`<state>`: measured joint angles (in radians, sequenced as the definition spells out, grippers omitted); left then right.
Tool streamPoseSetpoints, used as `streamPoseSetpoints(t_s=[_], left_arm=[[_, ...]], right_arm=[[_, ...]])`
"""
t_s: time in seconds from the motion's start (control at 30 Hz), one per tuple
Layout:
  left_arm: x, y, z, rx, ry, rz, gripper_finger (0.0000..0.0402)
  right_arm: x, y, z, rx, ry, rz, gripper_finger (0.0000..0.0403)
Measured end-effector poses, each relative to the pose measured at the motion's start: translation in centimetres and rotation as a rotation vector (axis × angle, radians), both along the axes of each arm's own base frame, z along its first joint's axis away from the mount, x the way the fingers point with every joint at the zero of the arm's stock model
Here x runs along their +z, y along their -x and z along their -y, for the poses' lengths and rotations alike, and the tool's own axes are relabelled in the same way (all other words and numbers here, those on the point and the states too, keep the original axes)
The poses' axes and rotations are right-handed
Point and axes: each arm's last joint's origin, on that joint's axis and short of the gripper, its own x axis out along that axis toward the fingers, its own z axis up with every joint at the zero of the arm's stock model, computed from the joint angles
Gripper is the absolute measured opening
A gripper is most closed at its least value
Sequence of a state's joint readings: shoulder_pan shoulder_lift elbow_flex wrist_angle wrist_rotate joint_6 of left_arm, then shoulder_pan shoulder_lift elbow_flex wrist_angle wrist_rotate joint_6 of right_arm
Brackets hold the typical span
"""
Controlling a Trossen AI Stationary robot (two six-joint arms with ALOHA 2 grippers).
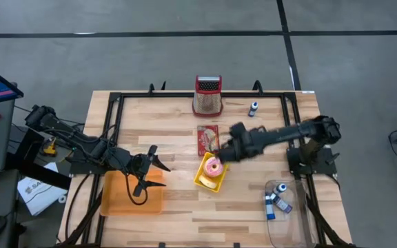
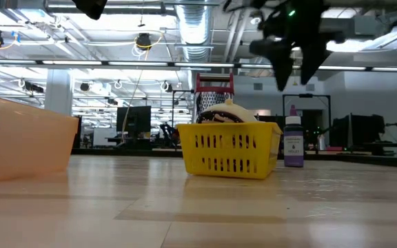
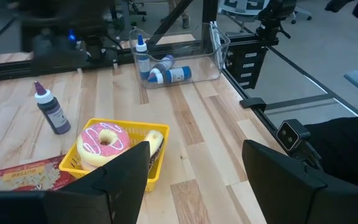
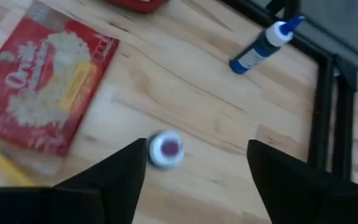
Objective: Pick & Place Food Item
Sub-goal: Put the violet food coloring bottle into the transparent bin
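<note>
The pink-frosted donut (image 1: 214, 166) lies in the yellow basket (image 1: 206, 180), which stands near the middle of the table (image 1: 185, 213), with a cream-coloured pastry tucked in beside the donut. Just above the basket hangs the right gripper (image 1: 220, 153), its fingers spread and nothing between them. A red popcorn packet (image 1: 207, 138) lies flat touching the basket's far side, and a small purple bottle (image 3: 51, 111) stands close by. Farther toward the far edge stands a red-topped grater (image 1: 208, 95), with a blue bottle (image 1: 253, 108) beside it toward the far right corner. The left gripper (image 1: 149, 172) hovers over an orange bin (image 1: 119, 200) near the front left corner, its fingers spread and empty. A clear bin (image 1: 291, 227) at the front right corner holds several bottles.
</note>
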<state>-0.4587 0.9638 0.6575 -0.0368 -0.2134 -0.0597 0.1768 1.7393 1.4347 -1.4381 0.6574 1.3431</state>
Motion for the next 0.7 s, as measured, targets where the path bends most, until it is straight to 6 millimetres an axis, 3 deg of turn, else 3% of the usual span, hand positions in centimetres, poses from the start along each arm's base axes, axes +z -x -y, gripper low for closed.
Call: streamPoseSetpoints(t_s=[0.13,0.23,0.5,0.7], left_arm=[[0.0,0.0,0.0,0.000,0.000,0.000,0.0250],[0.0,0.0,0.0,0.002,0.003,-0.001,0.0250],[-0.2,0.4,0.7,-0.026,0.014,-0.023,0.0250],[-0.1,0.5,0.8,-0.014,0.013,-0.016,0.0250]], right_arm=[[-0.2,-1.3,3.2,-0.007,-0.052,0.035,0.0278],[-0.2,-2.0,4.3,0.003,-0.074,0.075,0.0278],[0.1,-1.3,4.1,0.004,-0.149,0.039,0.0279],[0.1,-1.6,5.0,0.043,-0.272,0.045,0.0279]])
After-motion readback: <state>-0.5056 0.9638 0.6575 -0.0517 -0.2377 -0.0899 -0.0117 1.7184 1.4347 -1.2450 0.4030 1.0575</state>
